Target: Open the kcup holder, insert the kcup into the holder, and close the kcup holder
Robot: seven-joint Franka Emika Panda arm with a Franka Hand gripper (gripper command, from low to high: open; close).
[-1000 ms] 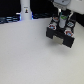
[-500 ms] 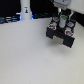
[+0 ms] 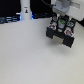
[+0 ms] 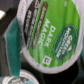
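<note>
The kcup holder (image 3: 61,34), a black boxy unit, stands at the exterior view's upper right. My white gripper (image 3: 61,22) hangs straight above it. The kcup (image 3: 61,22) shows as a small green spot between the dark fingers, right at the holder's top. In the wrist view the kcup (image 4: 49,31) fills most of the picture, its green foil lid with white lettering facing the camera. A teal-padded finger shows plainly at the left there. The gripper appears shut on the kcup. A second, whitish lid (image 4: 14,78) peeks in at one corner of the wrist view.
A tall white bottle-like object (image 3: 25,11) with a blue glow stands at the back, toward the exterior view's left. Dark equipment (image 3: 10,19) lines the back edge. The pale tabletop (image 3: 30,55) spreads in front of the holder.
</note>
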